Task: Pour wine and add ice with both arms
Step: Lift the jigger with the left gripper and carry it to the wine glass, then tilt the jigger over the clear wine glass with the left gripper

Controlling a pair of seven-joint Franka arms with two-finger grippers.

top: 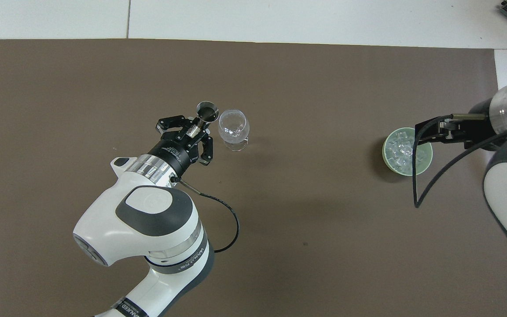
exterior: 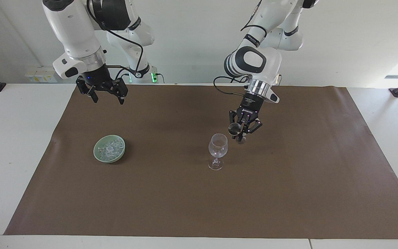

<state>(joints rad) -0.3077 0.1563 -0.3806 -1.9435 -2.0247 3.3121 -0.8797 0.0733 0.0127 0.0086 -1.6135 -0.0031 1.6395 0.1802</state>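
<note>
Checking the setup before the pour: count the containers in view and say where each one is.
3. A wine glass stands mid-mat. A metal measuring cup is held by the left end effector beside the glass's rim. A green bowl of ice sits toward the right arm's end.

Colours I'm seeing on the table

I'm looking at a plain brown mat, a pale green bowl holding whitish ice, a clear wine glass, and a silver metal jigger.

Ice and wine
Clear ice chunks fill a green bowl; wine cannot be made out.
</note>
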